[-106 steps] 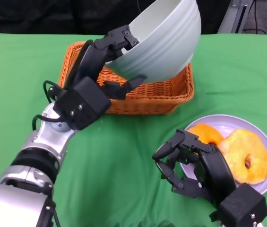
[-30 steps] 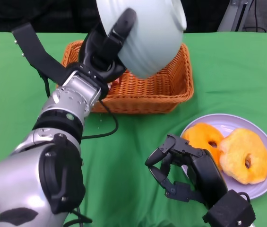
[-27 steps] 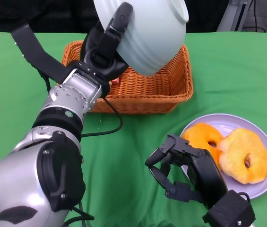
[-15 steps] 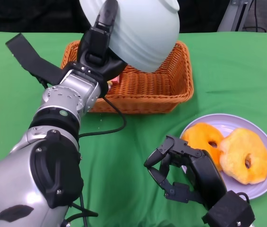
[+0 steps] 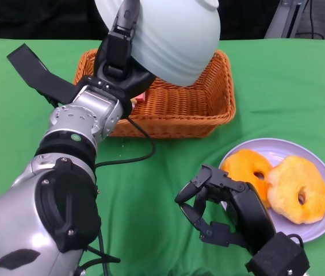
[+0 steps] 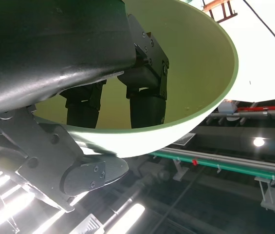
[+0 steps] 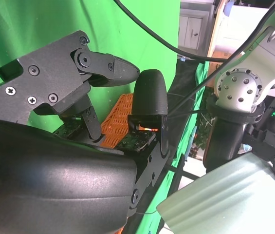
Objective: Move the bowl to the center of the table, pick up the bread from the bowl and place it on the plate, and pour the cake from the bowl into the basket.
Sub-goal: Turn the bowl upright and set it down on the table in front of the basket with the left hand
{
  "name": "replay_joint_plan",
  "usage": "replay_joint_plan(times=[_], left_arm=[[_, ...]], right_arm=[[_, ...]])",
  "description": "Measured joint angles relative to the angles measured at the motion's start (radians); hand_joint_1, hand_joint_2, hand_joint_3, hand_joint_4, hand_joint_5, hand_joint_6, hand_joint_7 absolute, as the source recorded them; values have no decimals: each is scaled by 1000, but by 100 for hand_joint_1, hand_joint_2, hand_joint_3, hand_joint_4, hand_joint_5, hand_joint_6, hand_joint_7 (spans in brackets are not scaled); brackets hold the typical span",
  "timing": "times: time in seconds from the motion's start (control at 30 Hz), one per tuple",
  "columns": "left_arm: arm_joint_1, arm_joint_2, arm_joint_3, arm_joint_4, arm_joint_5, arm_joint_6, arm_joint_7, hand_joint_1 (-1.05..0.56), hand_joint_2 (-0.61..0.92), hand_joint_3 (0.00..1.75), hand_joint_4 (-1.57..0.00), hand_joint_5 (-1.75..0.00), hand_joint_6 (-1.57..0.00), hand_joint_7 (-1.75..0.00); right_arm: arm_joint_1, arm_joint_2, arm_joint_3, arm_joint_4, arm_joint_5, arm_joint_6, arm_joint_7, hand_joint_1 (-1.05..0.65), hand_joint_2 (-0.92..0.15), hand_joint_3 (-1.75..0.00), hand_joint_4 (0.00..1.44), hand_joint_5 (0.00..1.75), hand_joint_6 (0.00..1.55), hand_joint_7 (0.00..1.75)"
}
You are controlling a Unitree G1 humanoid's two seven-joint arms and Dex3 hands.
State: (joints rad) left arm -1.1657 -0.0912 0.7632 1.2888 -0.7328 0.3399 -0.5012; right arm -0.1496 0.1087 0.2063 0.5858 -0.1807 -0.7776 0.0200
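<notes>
Left forearm (image 5: 76, 135) ran up from the lower left of the head view, black strap (image 5: 35, 69) sticking out beside it and a black cable (image 5: 133, 152) looping below the wrist over the green worktop (image 5: 12, 103). Left hand (image 5: 119, 57) held the pale green bowl (image 5: 162, 31) by its rim, fingers inside and a digit outside (left wrist view showed this clearly), bowl tipped over above the orange wicker basket (image 5: 185, 112). Bowl and hand blocked most of the basket's interior; only a small red-pink bit (image 5: 140, 98) peeked out at the basket's left inner edge, too little showing to say what it was. Bowl's top was cut off by the frame edge.

Right hand (image 5: 220, 198) sat low on the worktop, fingers loosely curled, tips together, holding nothing, just beside the lavender plate (image 5: 317, 167). It overlapped the plate's left rim. Two orange ring-shaped breads (image 5: 289, 187) lay on the plate, touching each other.

Right wrist view was mostly filled by its own black shell and fingers (image 7: 108, 66); basket (image 7: 120, 114) showed only in slivers behind, left forearm (image 7: 237, 92) and bowl (image 7: 220, 202) large at the right.
</notes>
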Motion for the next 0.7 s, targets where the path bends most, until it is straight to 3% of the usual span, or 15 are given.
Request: replay_joint_plan(times=[0.23, 0.33, 0.5, 0.7], left_arm=[[0, 4, -66, -1, 43, -33, -42, -18, 53, 120, -73, -175, -64, -174], [0, 15, -106, -6, 78, -64, -70, -18, 51, 125, -75, -175, -67, -173], [-1, 42, -164, -23, 132, -121, -95, -15, 53, 122, -76, -175, -75, -159], [0, 84, -269, -54, 253, -327, -161, -15, 62, 111, -74, -175, -70, -159]], right_arm=[[0, 0, 5, 0, -2, 0, -10, -35, -66, -68, 79, 175, 71, 131], [0, 0, 7, 0, 4, 0, -7, -35, -66, -68, 78, 175, 70, 131], [0, 0, 7, -2, 8, 1, 0, -35, -66, -67, 76, 175, 70, 131], [0, 0, 7, -2, 15, 1, 8, -34, -66, -67, 75, 175, 69, 132]])
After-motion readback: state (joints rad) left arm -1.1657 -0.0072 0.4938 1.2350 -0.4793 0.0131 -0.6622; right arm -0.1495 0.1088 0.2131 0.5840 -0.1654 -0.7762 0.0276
